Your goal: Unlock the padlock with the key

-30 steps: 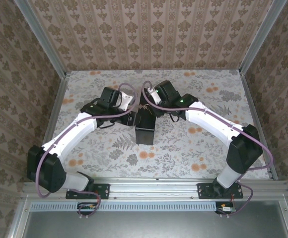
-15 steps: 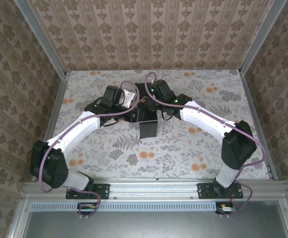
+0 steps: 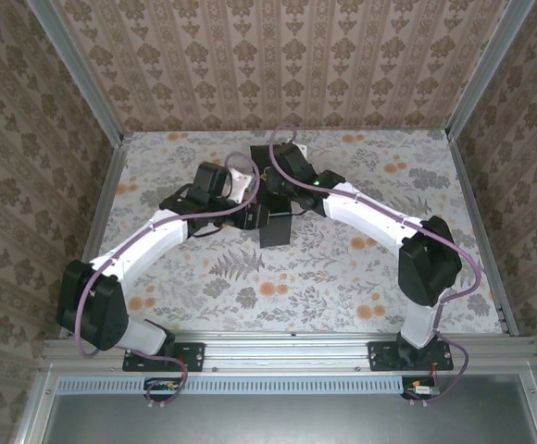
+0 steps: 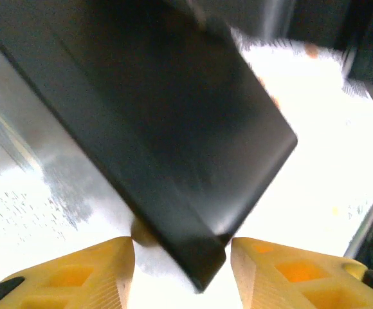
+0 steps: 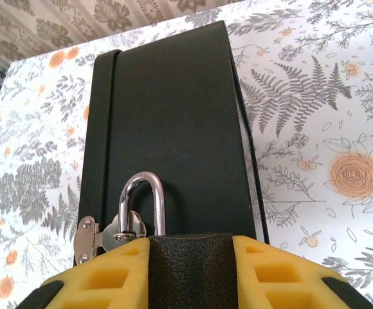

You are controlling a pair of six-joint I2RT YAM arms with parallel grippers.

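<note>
In the right wrist view the padlock has a black textured body, and my right gripper is shut on it. Its silver shackle passes through the metal hasp on the black box. From above, the box sits mid-table between both wrists, with my right gripper at its far end and my left gripper at its left side. In the left wrist view, a corner of the box sits wedged between the yellow fingers of my left gripper. The key is hidden.
The floral tabletop stretches around the box. Patterned walls with metal corner posts enclose the table on three sides. A metal rail carries both arm bases along the near edge.
Both wrists and the box have moved away from the near edge toward the back wall. The right elbow has swung left as the arm reached farther out. Both grips look unchanged.
</note>
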